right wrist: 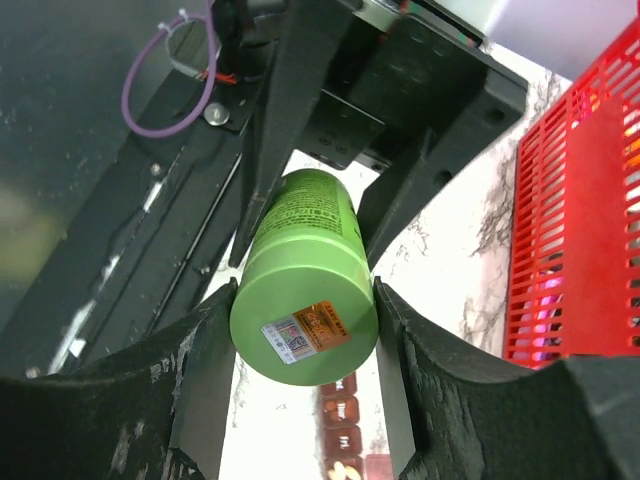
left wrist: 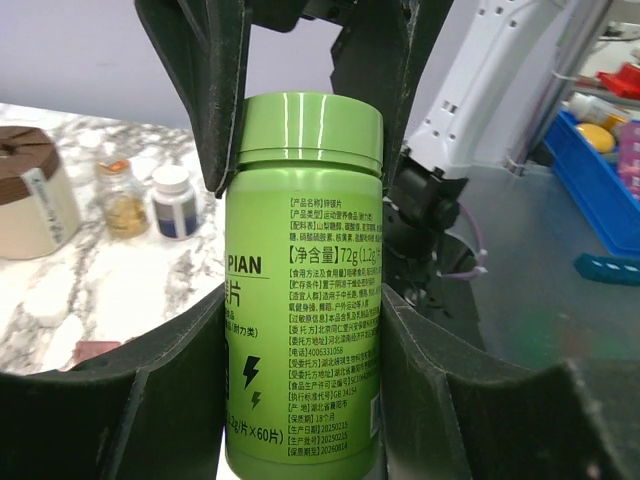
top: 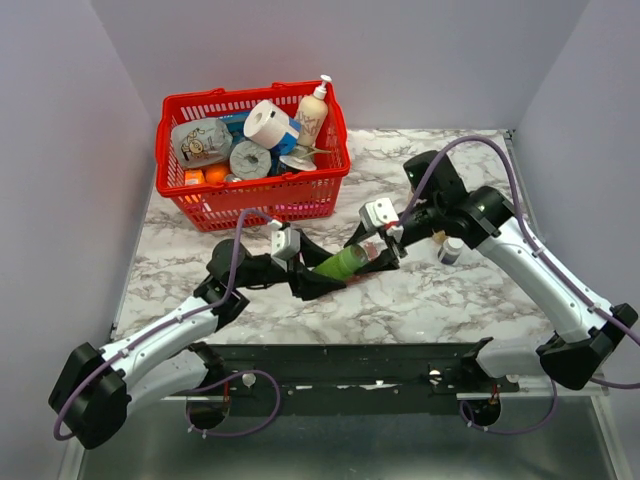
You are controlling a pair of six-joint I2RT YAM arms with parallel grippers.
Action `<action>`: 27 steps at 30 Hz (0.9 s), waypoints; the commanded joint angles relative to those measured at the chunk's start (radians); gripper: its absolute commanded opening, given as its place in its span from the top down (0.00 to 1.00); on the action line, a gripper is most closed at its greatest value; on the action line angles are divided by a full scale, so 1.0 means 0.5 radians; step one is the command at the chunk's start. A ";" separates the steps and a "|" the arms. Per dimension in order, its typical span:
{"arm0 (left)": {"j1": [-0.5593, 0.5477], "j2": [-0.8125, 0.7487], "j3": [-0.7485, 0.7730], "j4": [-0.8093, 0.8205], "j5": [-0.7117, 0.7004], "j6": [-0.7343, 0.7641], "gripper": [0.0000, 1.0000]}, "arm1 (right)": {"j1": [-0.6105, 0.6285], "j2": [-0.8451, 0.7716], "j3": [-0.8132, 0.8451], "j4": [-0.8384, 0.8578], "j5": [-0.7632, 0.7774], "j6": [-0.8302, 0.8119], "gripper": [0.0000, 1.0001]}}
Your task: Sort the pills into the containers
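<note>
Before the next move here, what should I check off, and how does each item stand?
1. Body of green bottle clamped by left gripper: ok.
2. Fingers of right gripper against cap on both sides: ok.
3. Cap seated on the bottle: ok, not yet off.
4. The pill organizer on the table by the bottle: ok, partly in view.
5. Its compartments open to take pills: cannot tell.
</note>
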 commanded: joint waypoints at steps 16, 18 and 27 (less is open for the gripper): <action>-0.215 0.180 0.086 0.409 -1.519 0.694 1.00 | -0.045 0.286 -0.289 1.193 0.180 2.536 0.66; -0.212 0.174 0.053 0.367 -1.427 0.694 1.00 | -0.066 0.274 -0.194 1.136 0.152 2.386 0.47; -0.074 0.015 -0.006 -0.004 -0.422 0.492 1.00 | -0.302 0.115 0.381 0.342 -0.178 0.939 0.00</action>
